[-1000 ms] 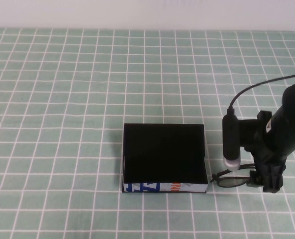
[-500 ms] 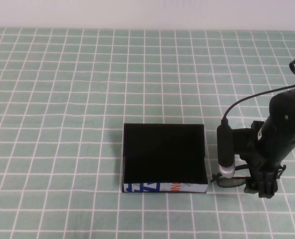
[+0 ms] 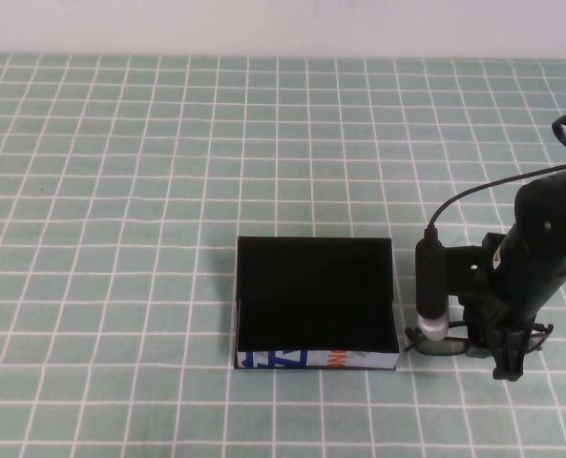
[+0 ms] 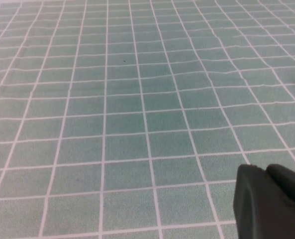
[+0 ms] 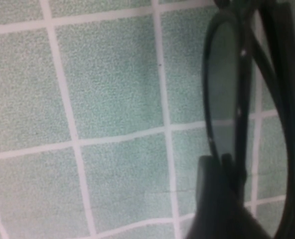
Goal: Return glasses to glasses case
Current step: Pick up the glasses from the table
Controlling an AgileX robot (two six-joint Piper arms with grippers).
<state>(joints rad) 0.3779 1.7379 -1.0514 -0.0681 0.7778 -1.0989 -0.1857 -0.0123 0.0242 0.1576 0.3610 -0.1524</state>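
The glasses case (image 3: 316, 301) is a black box with a white, blue and orange printed front side; it sits at the middle of the checked cloth. The dark glasses (image 3: 441, 344) lie on the cloth just right of the case's front right corner. My right gripper (image 3: 504, 359) is down at the glasses' right end. In the right wrist view the glasses' lens (image 5: 226, 94) and thin arms are on the right side, and the right gripper (image 5: 228, 163) is closing on the rim of the frame. My left gripper (image 4: 266, 172) is shut and empty over bare cloth, and it is out of the high view.
The green checked cloth (image 3: 120, 191) covers the whole table. A white wall runs along the far edge. The right arm's cable (image 3: 473, 186) loops above the arm.
My right gripper has moved a little left and down onto the glasses' right end. The glasses and the case have stayed in place.
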